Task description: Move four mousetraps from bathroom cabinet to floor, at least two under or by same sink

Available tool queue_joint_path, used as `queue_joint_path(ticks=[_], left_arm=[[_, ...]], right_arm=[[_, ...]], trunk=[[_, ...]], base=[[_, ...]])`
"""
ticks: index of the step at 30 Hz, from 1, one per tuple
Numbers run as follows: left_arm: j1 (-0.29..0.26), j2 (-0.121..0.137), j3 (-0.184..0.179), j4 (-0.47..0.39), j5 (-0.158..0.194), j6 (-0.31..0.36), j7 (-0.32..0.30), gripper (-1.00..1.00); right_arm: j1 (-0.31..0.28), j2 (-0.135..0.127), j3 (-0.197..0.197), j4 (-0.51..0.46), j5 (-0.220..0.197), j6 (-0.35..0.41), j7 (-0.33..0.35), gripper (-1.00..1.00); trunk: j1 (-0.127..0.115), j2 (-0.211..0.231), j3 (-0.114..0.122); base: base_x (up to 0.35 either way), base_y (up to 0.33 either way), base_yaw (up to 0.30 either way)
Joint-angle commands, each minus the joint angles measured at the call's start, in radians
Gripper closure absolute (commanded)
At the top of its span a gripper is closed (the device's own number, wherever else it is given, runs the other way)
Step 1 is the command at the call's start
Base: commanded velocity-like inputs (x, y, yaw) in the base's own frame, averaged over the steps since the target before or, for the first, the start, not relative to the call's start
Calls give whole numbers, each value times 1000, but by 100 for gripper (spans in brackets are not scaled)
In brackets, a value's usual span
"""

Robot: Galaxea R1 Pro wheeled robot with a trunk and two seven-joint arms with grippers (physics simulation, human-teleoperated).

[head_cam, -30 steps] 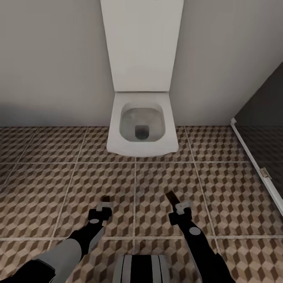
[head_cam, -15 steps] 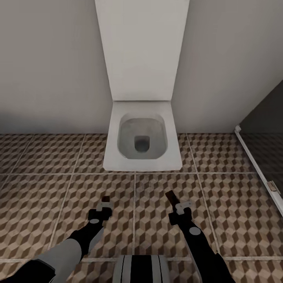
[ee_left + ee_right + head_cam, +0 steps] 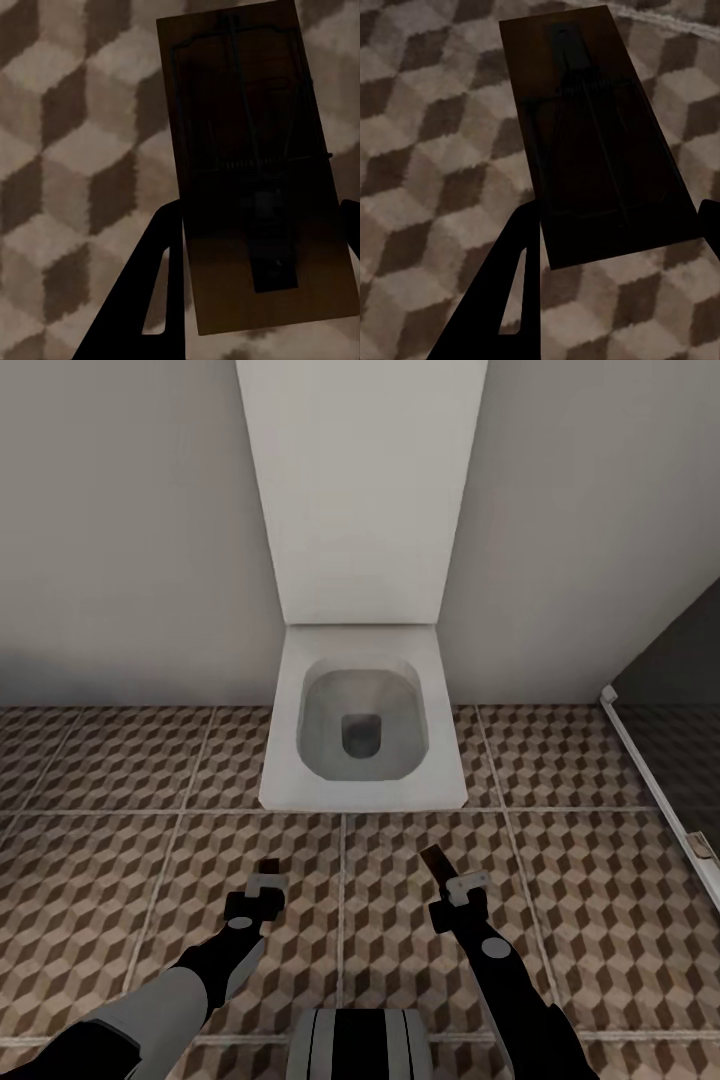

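The robot faces a white toilet (image 3: 362,730) against the wall, both arms held low over the patterned bathroom floor (image 3: 120,860). Each arm carries a mousetrap: the left end effector (image 3: 266,882) is clamped on one trap (image 3: 255,165), and the right end effector (image 3: 452,878) is clamped on the other (image 3: 596,131), its brown board jutting forward above the tiles. No sink is in sight from here, only the toilet and a dark glass screen (image 3: 670,690) at the right. The risk, as I judge it, is dropping the traps here beside the toilet, where they would not count as next to the sink. A loose grip on those thin boards could also let one slip while turning.
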Motion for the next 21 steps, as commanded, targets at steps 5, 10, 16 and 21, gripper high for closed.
queue_joint_path(ticks=[5, 10, 16, 21], left_arm=[[-1, 0, -9, 1, 8, -3, 9, 100], [-1, 0, -9, 1, 8, -3, 9, 100], [-1, 0, -10, 1, 8, -3, 9, 100], [-1, 0, -10, 1, 8, -3, 9, 100]], right_arm=[[0, 0, -1, -2, 8, 6, 6, 100], [0, 0, -1, -2, 8, 6, 6, 100], [0, 1, -1, -2, 8, 6, 6, 100], [0, 0, -1, -2, 8, 6, 6, 100]], trunk=[[0, 0, -1], [0, 0, -3], [3, -2, -30], [5, -3, -52]], base=[[1, 0, 0], [0, 0, 0], [0, 0, 0], [0, 0, 0]])
